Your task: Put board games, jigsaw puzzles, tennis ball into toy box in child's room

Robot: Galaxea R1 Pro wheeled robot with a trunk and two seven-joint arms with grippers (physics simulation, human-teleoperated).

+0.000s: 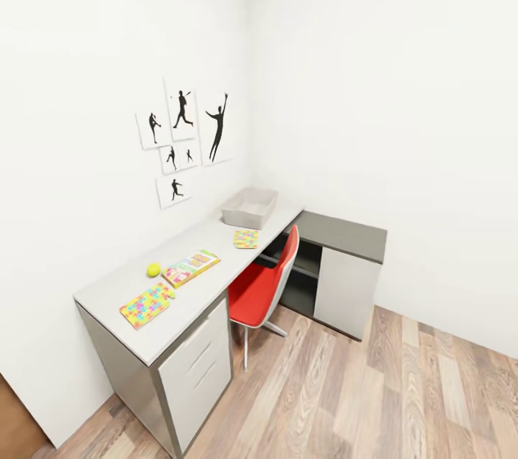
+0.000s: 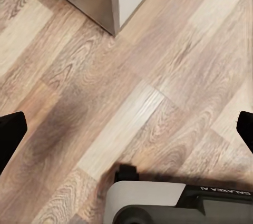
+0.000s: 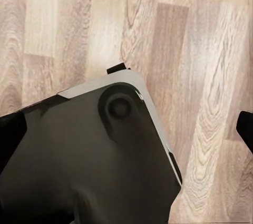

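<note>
In the head view the long table (image 1: 208,234) stands along the left wall of the child's room. The light-grey toy box (image 1: 250,207) sits at its far end, and I see nothing inside it. One jigsaw puzzle (image 1: 246,238) lies just in front of the box; the other jigsaw puzzle (image 1: 147,305) lies near the table's near end. Between them rest a flat board game (image 1: 190,267) and the tennis ball (image 1: 153,270). The bed is out of view. My left gripper (image 2: 126,132) and right gripper (image 3: 129,129) hang open over the wood floor, far from the table.
A red swivel chair (image 1: 262,290) is tucked at the table's middle. A lower dark-topped desk (image 1: 344,232) fills the corner at the right. Black silhouette pictures (image 1: 183,146) hang above the table. Wood floor (image 1: 374,401) lies before me; my own base (image 3: 95,155) shows under the right gripper.
</note>
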